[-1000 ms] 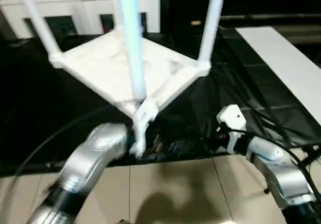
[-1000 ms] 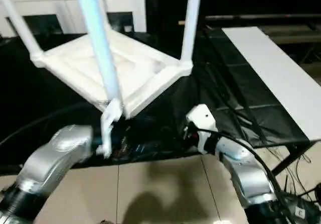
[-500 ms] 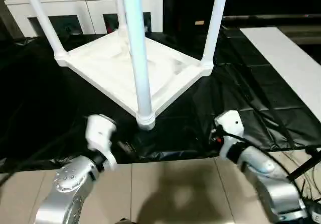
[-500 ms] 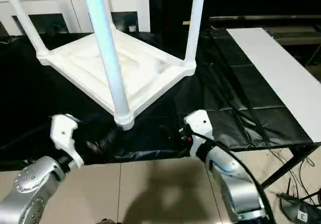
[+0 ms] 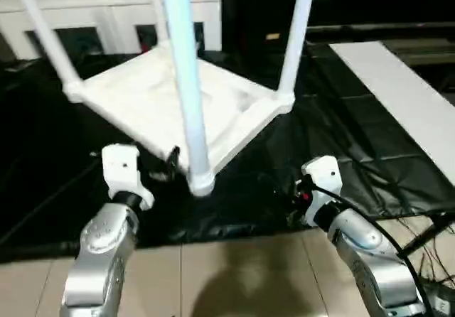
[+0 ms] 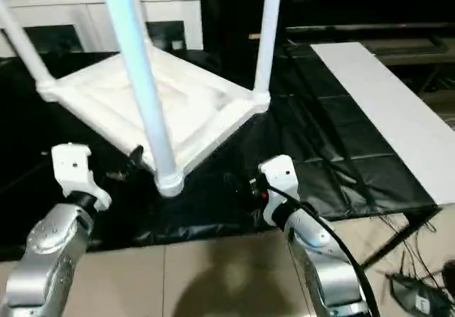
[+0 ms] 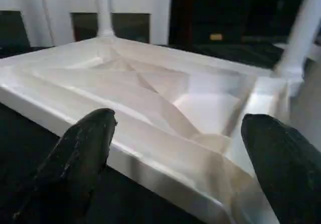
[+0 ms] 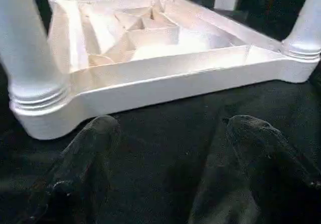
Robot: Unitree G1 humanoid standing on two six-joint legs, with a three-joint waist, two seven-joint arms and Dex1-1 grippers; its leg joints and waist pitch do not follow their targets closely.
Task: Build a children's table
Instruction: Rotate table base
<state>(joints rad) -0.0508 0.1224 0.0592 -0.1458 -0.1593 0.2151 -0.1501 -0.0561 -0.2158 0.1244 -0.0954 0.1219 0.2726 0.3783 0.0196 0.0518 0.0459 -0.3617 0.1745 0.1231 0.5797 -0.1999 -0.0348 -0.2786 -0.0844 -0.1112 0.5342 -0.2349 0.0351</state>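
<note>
Left tool (image 7: 175, 148) has let go of the near leg (image 5: 186, 97) and withdrawn; both tools spread.

Dim room, with the black cloth (image 5: 341, 139) swallowing detail while the white tabletop (image 5: 178, 100) glares under overhead light. The near leg (image 5: 186, 82) is soft and bluish with blur. A vague shadow falls on the floor (image 5: 242, 281). In the wrist views the fingers (image 7: 80, 153) are out of focus

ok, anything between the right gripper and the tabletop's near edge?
Nothing: only bare black cloth between the right gripper and the tabletop, as the right wrist view shows.
</note>
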